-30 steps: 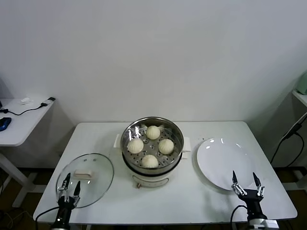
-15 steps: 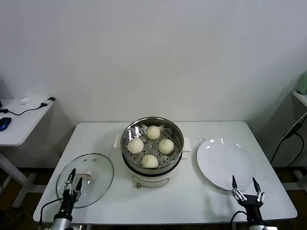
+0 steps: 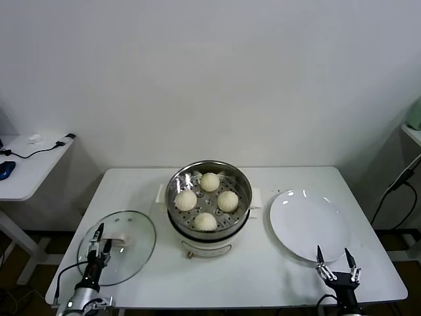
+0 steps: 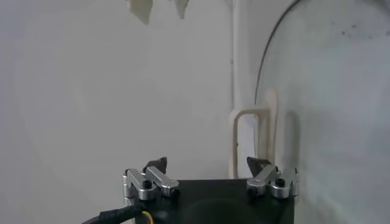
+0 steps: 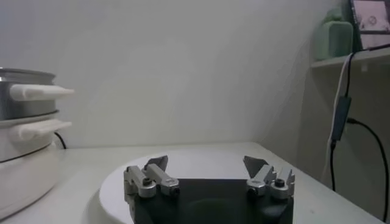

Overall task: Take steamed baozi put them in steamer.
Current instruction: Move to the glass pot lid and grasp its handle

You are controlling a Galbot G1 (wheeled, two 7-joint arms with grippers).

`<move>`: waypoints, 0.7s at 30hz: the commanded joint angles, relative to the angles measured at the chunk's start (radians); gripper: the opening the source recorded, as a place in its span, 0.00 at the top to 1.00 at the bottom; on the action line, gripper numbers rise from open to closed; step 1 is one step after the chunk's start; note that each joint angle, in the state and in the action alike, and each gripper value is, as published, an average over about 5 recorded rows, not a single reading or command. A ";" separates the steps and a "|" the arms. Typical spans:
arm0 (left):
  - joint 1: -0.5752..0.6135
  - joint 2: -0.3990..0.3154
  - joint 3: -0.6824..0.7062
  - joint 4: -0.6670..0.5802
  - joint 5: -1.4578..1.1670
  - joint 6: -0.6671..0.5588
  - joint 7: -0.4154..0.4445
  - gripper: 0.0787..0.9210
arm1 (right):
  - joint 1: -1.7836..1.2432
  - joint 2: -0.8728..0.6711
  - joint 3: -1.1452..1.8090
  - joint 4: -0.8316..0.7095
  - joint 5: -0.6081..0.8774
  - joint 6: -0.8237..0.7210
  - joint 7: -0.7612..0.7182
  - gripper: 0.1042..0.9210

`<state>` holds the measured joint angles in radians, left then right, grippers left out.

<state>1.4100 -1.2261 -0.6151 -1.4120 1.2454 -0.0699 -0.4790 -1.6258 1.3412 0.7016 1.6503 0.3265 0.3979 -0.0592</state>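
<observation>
Listing what you have: steamer (image 3: 208, 227) at frame centre on the table (image 3: 263, 283), four buns (image 3: 208, 200) already on its perforated tray. Plate (image 3: 309, 224) at right, bare. Glass lid (image 3: 128, 253) at lower left. Left gripper (image 3: 99, 241) low over the lid, jaws apart, holding nothing. Right gripper (image 3: 331, 258) at the plate's near edge, jaws apart, holding nothing. Risk, as judged: either arm rising carelessly could clip the lid or plate and shove it off the table.

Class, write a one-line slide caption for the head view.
Four steamed baozi sit in the steamer; plate bare.
</observation>
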 commanded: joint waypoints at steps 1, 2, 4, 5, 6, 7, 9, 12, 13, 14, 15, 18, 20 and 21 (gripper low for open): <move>-0.024 0.005 0.004 0.049 0.007 0.002 0.007 0.15 | -0.001 0.003 -0.001 -0.008 -0.002 0.003 -0.003 0.12; -0.023 0.006 0.005 0.053 0.008 0.000 0.006 0.16 | -0.001 0.003 0.000 -0.007 -0.002 0.003 -0.004 0.12; -0.022 0.008 0.005 0.058 0.013 -0.008 0.003 0.23 | -0.001 0.002 0.000 -0.007 -0.002 0.002 -0.006 0.12; -0.022 0.009 0.005 0.060 0.017 -0.012 0.001 0.26 | -0.001 0.002 0.000 -0.007 -0.002 0.001 -0.007 0.12; -0.022 0.009 0.004 0.063 0.021 -0.016 -0.001 0.29 | -0.001 0.002 -0.001 -0.006 -0.002 0.001 -0.007 0.12; -0.023 0.010 0.003 0.066 0.024 -0.020 -0.003 0.33 | -0.002 0.001 -0.001 -0.006 -0.002 0.001 -0.008 0.12; -0.024 0.013 0.003 0.075 0.029 -0.030 -0.006 0.39 | -0.002 0.002 -0.003 -0.006 -0.002 0.000 -0.009 0.12; -0.030 0.015 0.004 0.092 0.032 -0.045 -0.015 0.50 | -0.003 0.004 -0.007 -0.007 -0.003 0.000 -0.009 0.12; -0.033 0.015 0.004 0.097 0.033 -0.048 -0.019 0.54 | -0.003 0.006 -0.009 -0.007 -0.004 0.000 -0.009 0.12; -0.037 0.014 0.003 0.101 0.035 -0.049 -0.022 0.57 | -0.003 0.007 -0.010 -0.007 -0.005 0.000 -0.010 0.12; -0.039 0.014 0.003 0.104 0.035 -0.050 -0.026 0.60 | -0.003 0.009 -0.011 -0.007 -0.007 0.000 -0.010 0.12; -0.046 0.011 0.002 0.111 0.034 -0.052 -0.038 0.70 | -0.004 0.011 -0.012 -0.006 -0.009 0.001 -0.013 0.12; -0.048 0.008 0.000 0.114 0.033 -0.054 -0.047 0.78 | -0.005 0.010 -0.011 -0.005 -0.009 0.001 -0.015 0.12; -0.047 0.006 0.000 0.113 0.031 -0.054 -0.051 0.81 | -0.005 0.009 -0.010 -0.004 -0.008 0.001 -0.016 0.12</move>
<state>1.3720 -1.2142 -0.6133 -1.3206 1.2744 -0.1121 -0.5054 -1.6298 1.3492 0.6916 1.6455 0.3193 0.3978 -0.0727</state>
